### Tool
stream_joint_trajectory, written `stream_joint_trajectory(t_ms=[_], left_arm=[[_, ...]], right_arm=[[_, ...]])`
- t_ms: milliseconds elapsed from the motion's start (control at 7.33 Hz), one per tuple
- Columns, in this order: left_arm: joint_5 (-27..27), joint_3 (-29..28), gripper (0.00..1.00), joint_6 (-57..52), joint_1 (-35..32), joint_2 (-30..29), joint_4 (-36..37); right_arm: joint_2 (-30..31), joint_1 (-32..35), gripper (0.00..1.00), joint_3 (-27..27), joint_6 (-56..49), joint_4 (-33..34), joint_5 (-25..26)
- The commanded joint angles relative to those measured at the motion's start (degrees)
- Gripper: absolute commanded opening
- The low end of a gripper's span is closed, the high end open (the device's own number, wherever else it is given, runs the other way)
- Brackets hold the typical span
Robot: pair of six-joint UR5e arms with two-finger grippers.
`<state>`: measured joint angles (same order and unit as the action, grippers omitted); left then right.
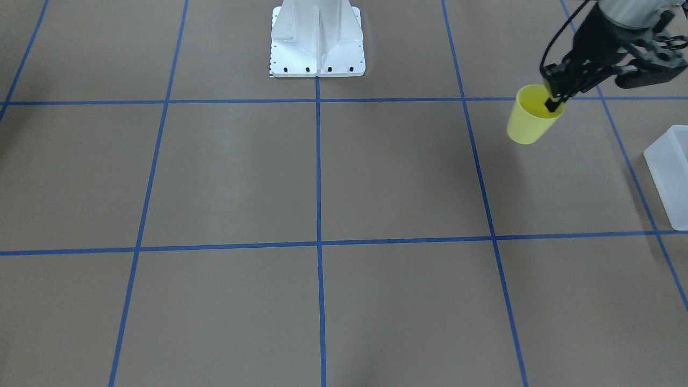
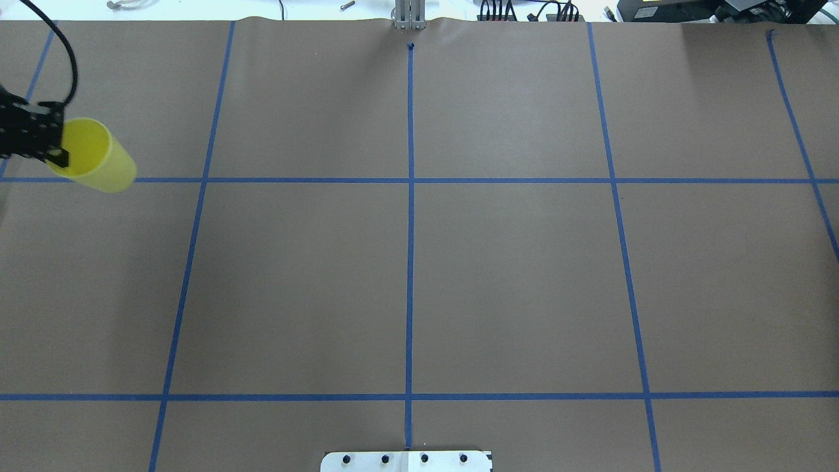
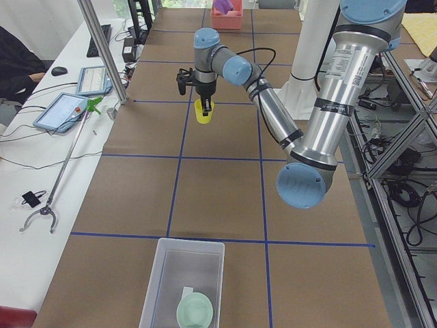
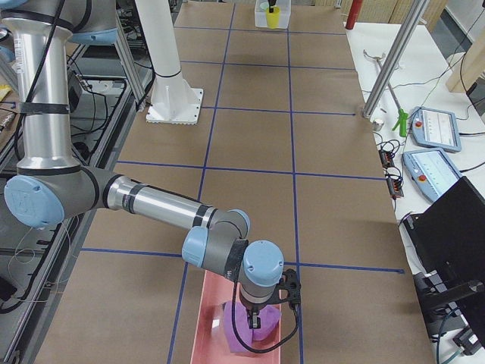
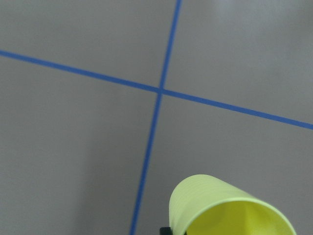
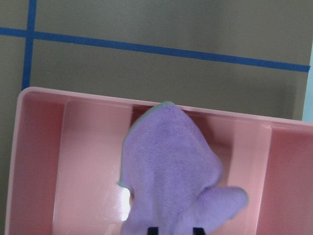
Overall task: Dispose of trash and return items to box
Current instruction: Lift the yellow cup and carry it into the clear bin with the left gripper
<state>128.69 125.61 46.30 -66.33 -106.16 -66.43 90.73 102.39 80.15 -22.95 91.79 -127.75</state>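
Note:
My left gripper (image 1: pixel 553 102) is shut on the rim of the small yellow cup (image 1: pixel 529 121) and holds it tilted above the table. The cup also shows in the overhead view (image 2: pixel 98 160) and the left wrist view (image 5: pixel 225 208). The translucent box (image 3: pixel 171 273) stands at the table's left end, apart from the cup, and shows at the front view's right edge (image 1: pixel 669 177). The mint-green bowl (image 3: pixel 194 311) lies inside the box. My right gripper (image 6: pixel 173 230) is letting go of a purple cloth (image 6: pixel 168 171) over a pink tray (image 6: pixel 44 161).
The white robot pedestal (image 1: pixel 317 43) stands at the table's middle, on the robot's side. Blue tape lines grid the brown table. The pink tray (image 4: pixel 216 311) sits at the right end. Tablets and a reach tool (image 3: pixel 51 198) lie on the side bench.

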Motion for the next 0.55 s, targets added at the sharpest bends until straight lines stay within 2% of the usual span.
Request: stream_joint_trajectory(t_ms=[0,273,409], left_arm=[[4.8,-6.7,0.00,-21.4,-13.8,1.7,3.4],[5.1,-17.4,0.00,-38.3,-23.0,2.6,2.7],[5.1,-22.6,0.00,-44.7,-26.3,2.8,1.7]], right_arm=[[0.0,0.0,1.00,1.8,0.2,-1.7,-0.3],[0.2,0.0,1.00,4.4,0.3,-3.6,-0.6],[0.6,0.0,1.00,8.1,0.4,-3.0,-2.4]])
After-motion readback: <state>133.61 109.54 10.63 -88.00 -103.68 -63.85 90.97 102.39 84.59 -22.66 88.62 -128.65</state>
